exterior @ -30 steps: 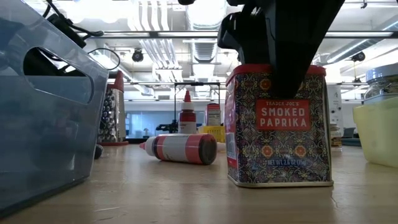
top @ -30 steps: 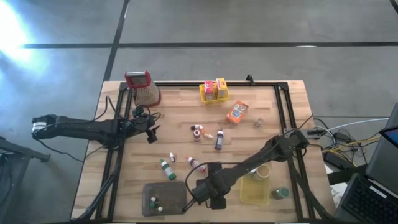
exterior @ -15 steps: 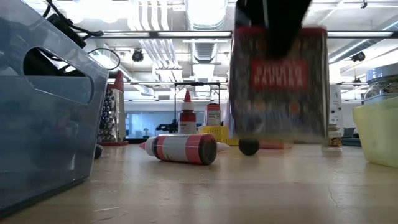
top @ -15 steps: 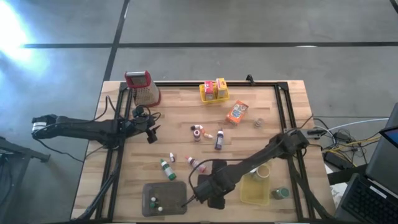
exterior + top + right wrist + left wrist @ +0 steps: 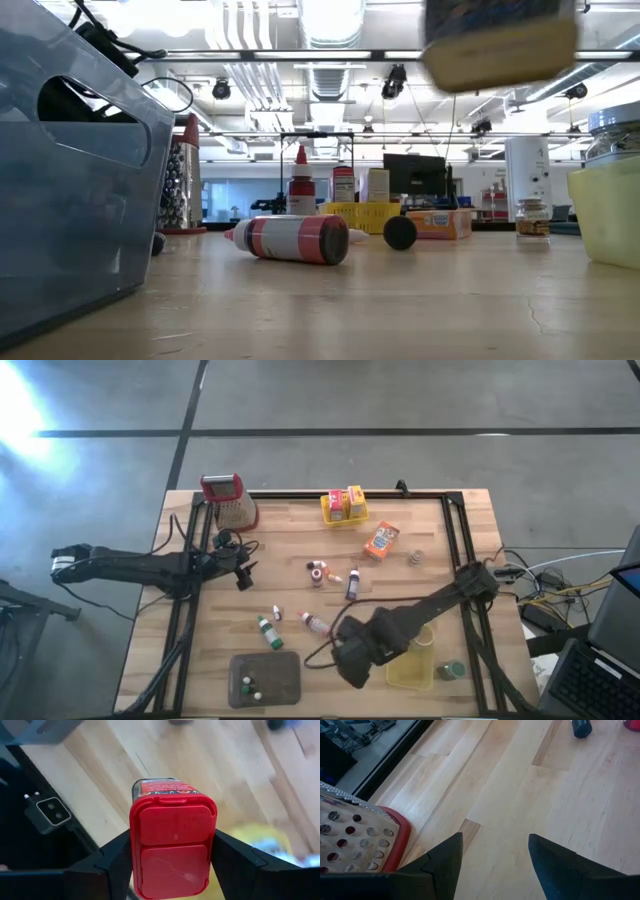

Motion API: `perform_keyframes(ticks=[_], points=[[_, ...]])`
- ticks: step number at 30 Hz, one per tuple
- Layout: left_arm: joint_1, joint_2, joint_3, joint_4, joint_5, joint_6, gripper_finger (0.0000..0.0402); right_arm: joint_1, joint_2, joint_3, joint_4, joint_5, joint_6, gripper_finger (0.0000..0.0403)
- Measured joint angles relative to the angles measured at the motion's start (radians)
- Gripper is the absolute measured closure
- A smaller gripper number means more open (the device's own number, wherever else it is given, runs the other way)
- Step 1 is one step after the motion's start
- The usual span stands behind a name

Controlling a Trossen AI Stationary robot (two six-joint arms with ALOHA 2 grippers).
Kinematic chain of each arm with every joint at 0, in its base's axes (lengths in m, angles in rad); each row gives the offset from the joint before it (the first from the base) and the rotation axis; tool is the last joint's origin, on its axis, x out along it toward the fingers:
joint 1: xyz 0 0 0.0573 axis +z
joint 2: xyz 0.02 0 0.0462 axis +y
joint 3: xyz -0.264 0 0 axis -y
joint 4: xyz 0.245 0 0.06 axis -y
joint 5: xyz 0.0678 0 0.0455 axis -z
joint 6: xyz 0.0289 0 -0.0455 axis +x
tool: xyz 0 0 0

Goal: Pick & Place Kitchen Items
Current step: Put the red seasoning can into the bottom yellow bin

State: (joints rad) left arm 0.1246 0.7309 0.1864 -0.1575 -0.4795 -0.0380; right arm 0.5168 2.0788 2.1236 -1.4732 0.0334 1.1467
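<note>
A pale wooden desk (image 5: 300, 550) fills the scene. Lifted clear of it, a red-lidded patterned spice tin (image 5: 172, 850) sits clamped between the fingers of the right hand (image 5: 352, 658), just beside a translucent yellow basket (image 5: 410, 670). The left hand (image 5: 492, 865) waits unclenched and empty, near a red-rimmed metal grater (image 5: 355, 840).

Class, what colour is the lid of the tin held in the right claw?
Red; the tin's lid shows best in the right wrist view.
</note>
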Motion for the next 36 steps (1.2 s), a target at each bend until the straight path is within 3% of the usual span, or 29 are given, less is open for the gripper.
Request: perform_keyframes(ticks=[7,13,36], points=[[0.000,0.001,0.000,0.000,0.000,0.000,0.0170,0.064,-0.074,-0.001,-0.090,-0.004,0.344,0.0163],[0.000,0.002,0.000,0.000,0.000,0.000,0.0170,0.125,-0.104,-0.001,-0.099,0.078,0.592,0.0173],[0.000,0.002,0.000,0.000,0.000,0.000,0.0170,0.177,-0.068,-0.035,-0.098,0.099,1.171,0.0169]])
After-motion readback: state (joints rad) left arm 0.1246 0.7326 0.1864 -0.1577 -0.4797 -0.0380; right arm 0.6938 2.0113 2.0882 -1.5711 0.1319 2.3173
